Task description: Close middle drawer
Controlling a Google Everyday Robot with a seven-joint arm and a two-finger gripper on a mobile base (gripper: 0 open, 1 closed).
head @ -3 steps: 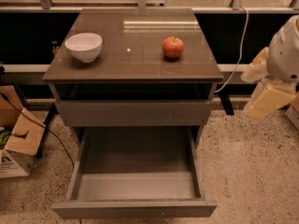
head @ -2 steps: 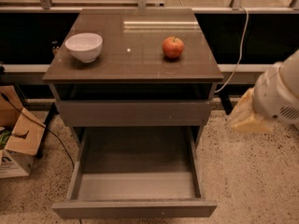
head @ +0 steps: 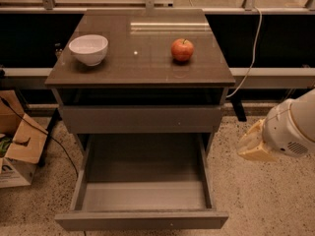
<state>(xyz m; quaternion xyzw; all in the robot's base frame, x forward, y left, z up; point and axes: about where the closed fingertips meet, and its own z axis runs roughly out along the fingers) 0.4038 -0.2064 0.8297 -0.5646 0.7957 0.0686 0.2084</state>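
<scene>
The middle drawer (head: 141,220) is pulled far out at the bottom of the grey-brown cabinet (head: 142,73). Its plain flat front faces me and its boxy grey inside is empty. Above it, a taller drawer front (head: 142,119) of the same width sits nearly flush, with a dark gap over it. My gripper (head: 253,144), a cream-coloured end on a white arm, hangs in the air to the right of the cabinet. It is level with the open drawer's right side wall, apart from it, and touches nothing.
A white bowl (head: 88,49) and a red apple (head: 182,49) sit on the cabinet top. An open cardboard box (head: 19,151) stands on the speckled floor at the left. A white cable (head: 253,48) hangs behind the cabinet at the right.
My arm has come down and to the left, from beside the cabinet top to beside the open drawer. The drawer has not moved.
</scene>
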